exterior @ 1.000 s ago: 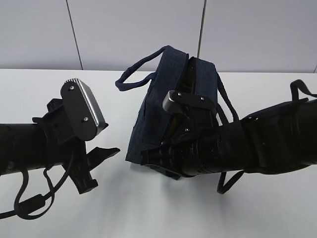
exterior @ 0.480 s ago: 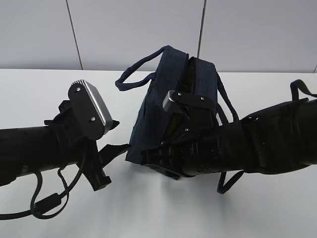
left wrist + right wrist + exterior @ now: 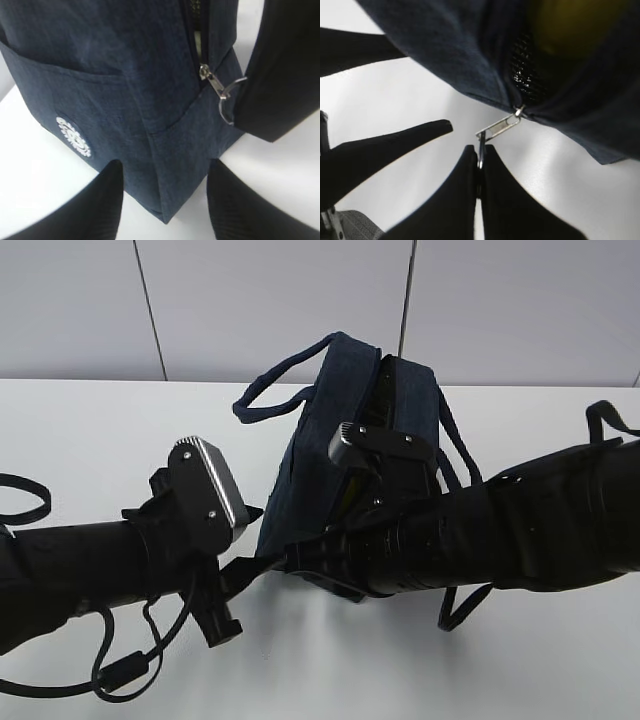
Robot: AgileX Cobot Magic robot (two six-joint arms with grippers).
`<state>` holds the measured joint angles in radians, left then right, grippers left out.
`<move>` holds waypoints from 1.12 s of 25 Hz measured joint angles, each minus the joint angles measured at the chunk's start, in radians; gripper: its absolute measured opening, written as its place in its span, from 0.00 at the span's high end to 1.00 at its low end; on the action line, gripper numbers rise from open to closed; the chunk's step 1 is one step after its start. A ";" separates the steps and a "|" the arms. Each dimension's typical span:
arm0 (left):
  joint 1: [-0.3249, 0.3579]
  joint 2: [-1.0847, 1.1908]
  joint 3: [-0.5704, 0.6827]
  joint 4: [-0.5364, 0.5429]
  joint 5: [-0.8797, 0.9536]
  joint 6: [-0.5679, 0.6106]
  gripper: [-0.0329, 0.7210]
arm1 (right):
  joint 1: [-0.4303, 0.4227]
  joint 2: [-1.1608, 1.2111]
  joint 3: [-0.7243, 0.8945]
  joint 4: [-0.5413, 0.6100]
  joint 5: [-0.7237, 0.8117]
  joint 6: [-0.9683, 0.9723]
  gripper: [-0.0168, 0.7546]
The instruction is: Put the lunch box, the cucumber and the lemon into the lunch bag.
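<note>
The dark navy lunch bag (image 3: pixel 335 430) stands upright mid-table, its zipper partly open. My right gripper (image 3: pixel 480 149) is shut on the silver ring pull (image 3: pixel 226 96) at the zipper's low end. My left gripper (image 3: pixel 165 162) is open, its fingers (image 3: pixel 105 200) on either side of the bag's bottom corner without touching it. A round white logo (image 3: pixel 74 136) marks the bag's side pocket. Through the opening a blurred yellow shape (image 3: pixel 570 25) shows inside, the lemon by its colour. The lunch box and the cucumber are out of view.
Both black arms meet low in front of the bag, the left (image 3: pixel 90 560) and the right (image 3: pixel 520 530). Loop handles (image 3: pixel 262 392) hang off the bag's sides. The white table (image 3: pixel 80 430) ends at a grey wall behind.
My left arm has moved right and forward, bringing its open gripper up to the bag's bottom corner. The right gripper and the bag have stayed put.
</note>
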<state>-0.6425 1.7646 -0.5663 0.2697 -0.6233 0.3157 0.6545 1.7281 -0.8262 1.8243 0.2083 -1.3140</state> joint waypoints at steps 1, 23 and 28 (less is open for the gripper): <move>0.000 0.010 0.000 0.002 -0.009 0.004 0.46 | 0.000 0.000 0.000 0.000 0.000 0.000 0.98; 0.000 0.140 -0.024 -0.094 -0.173 0.053 0.77 | 0.000 0.000 0.000 0.002 0.000 0.000 0.98; 0.000 0.140 -0.024 -0.141 -0.173 0.053 0.93 | 0.000 0.000 0.000 0.002 0.000 0.000 0.98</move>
<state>-0.6425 1.9044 -0.5899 0.1292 -0.7965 0.3687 0.6545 1.7281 -0.8262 1.8265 0.2083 -1.3140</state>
